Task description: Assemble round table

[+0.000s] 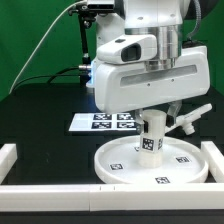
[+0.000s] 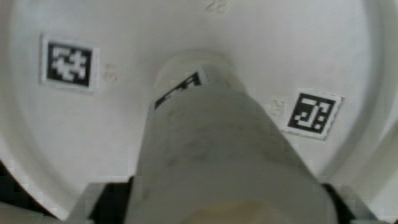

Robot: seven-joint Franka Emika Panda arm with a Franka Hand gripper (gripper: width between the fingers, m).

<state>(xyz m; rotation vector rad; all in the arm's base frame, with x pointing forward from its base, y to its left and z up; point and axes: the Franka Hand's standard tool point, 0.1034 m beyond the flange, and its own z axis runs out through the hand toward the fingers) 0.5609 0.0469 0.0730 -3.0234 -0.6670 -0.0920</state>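
The large rimmed round disc (image 1: 112, 167) lies flat on the black table near the front. The short thick post (image 1: 151, 142) stands upright at its middle. My gripper (image 1: 152, 118) comes down from above and is closing on the top of the post. In the wrist view the post (image 2: 214, 130) fills the middle and runs down to the disc (image 2: 143, 45), with tags on either side. My gripper (image 2: 214, 205) has a dark finger (image 2: 111, 200) at each side of the post. The armed foot piece (image 1: 192, 120) lies behind the disc, at the exterior view's right.
The marker board (image 1: 86, 122) lies flat behind the disc. White rails edge the black surface: one at the exterior view's left (image 1: 18, 158), one along the front (image 1: 100, 203), one at its right (image 1: 215, 160). A green backdrop stands behind.
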